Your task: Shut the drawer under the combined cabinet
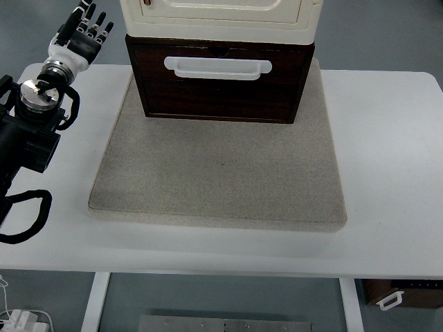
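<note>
white tabletop (pixel 387 173) carries a grey mat (pixel 221 180) from its near edge toward the far edge, where the dark drawer (pixel 221 86) sits under the cream cabinet (pixel 221 17), apparently nearly in. a flat, square push on its front beside the white handle (pixel 218 67) would serve best. left hand (pixel 79 34), fingers spread and empty, hovers at the far left corner, well apart from the drawer.

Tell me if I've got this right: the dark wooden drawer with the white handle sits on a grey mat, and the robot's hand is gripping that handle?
Not quite. The top view shows the left hand raised off to the side of the drawer, fingers spread and holding nothing, well clear of the white handle. The rest is right: the dark drawer sits on the grey mat.
</note>
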You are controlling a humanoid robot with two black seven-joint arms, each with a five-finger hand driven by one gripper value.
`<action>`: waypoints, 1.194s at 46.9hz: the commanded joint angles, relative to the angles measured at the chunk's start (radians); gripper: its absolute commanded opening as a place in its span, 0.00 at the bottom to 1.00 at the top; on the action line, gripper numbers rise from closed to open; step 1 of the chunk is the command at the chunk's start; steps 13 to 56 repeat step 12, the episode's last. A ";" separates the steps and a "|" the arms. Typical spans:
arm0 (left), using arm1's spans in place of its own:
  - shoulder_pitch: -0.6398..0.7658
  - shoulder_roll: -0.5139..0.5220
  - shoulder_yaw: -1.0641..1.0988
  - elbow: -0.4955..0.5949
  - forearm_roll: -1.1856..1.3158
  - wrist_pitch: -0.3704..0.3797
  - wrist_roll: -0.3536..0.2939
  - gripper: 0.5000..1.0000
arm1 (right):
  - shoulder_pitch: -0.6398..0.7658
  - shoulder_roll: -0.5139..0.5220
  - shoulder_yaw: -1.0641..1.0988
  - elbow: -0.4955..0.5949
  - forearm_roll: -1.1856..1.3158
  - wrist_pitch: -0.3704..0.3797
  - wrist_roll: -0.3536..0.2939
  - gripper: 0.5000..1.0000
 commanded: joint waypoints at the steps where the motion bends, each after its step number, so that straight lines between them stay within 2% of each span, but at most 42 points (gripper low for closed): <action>1: 0.001 -0.007 0.000 0.003 0.000 0.001 0.000 1.00 | 0.000 0.000 0.004 0.000 0.000 0.000 0.000 0.90; 56: 0.001 -0.010 0.000 0.012 0.000 0.001 0.000 1.00 | 0.002 0.000 0.003 0.000 0.000 0.000 -0.001 0.90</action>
